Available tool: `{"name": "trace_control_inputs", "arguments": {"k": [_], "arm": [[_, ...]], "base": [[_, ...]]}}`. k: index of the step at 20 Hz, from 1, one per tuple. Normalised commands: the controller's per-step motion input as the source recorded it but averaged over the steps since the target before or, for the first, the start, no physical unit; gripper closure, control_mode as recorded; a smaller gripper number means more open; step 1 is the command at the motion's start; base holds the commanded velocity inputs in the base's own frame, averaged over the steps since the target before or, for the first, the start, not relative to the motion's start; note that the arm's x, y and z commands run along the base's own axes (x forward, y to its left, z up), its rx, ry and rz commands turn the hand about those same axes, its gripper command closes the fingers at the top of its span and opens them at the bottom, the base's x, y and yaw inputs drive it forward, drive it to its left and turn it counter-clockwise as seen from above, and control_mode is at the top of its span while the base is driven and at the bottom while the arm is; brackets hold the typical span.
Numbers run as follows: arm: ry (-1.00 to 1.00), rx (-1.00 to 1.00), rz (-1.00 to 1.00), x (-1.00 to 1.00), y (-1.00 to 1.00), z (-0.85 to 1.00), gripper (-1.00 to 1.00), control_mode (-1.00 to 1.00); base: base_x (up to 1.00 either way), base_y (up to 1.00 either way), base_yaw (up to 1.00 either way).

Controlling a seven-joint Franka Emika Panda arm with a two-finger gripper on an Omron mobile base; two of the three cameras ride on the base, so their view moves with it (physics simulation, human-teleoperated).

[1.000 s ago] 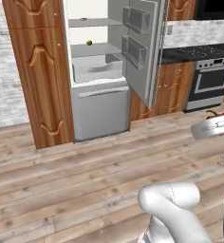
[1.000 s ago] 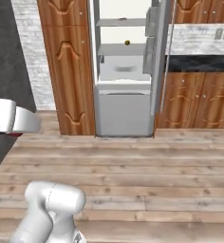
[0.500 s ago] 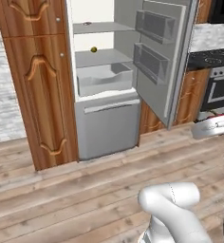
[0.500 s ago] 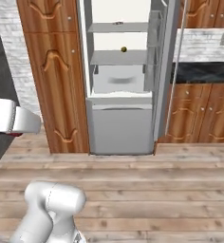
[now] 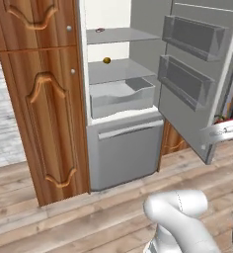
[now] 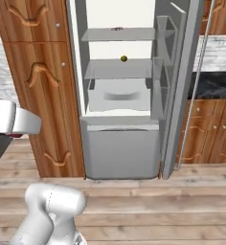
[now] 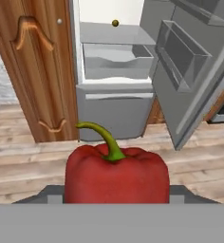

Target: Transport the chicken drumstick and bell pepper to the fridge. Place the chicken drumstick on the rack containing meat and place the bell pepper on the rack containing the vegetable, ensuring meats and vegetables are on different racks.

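The fridge (image 5: 123, 148) stands open in front of the robot, door (image 5: 200, 79) swung out to the right with two clear bins (image 5: 187, 81) on its inside. To its left is a tall wooden cabinet (image 5: 39, 108).

Inside, the top shelf (image 5: 118, 35) has the meat (image 5: 99, 30) on it, a tiny pinkish bit near the back left. One shelf down, the vegetable (image 5: 106, 60) sits as a little yellow-brown ball, also toward the back. Below that comes the clear drawer (image 5: 121, 96), then the grey freezer drawer (image 5: 126, 153) at the bottom. The right base view shows the same stack: meat (image 6: 117, 29) up top, vegetable (image 6: 123, 58) on the shelf under it.

The pepper (image 7: 116, 175) is right up in the hand view, big and red with its green stem curling to the left, sitting between the gripper (image 7: 116, 199) fingers. So the gripper is pinching the pepper, jaws spread fairly wide around it. In the left base view a sliver of red pepper (image 5: 226, 119) peeks over the hand at the right edge, well short of the fridge, out over the wood floor (image 5: 64, 222).

Drumstick: can't spot it anywhere.
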Motion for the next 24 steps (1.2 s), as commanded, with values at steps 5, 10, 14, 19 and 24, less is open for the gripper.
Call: {"name": "trace_control_inputs", "arguments": {"k": [5, 10, 14, 19, 24], "arm": [[0.0, 0.0, 0.0, 0.0, 0.0, 0.0, 1.0, 1.0], [0.0, 0.0, 0.0, 0.0, 0.0, 0.0, 1.0, 1.0], [0.0, 0.0, 0.0, 0.0, 0.0, 0.0, 1.0, 1.0], [0.0, 0.0, 0.0, 0.0, 0.0, 0.0, 1.0, 1.0], [0.0, 0.0, 0.0, 0.0, 0.0, 0.0, 1.0, 1.0]], "base": [[1.0, -0.01, -0.01], [0.69, -0.12, 0.0], [0.17, -0.01, 0.0], [0.0, -0.29, 0.0], [0.19, -0.42, 0.0]]}}
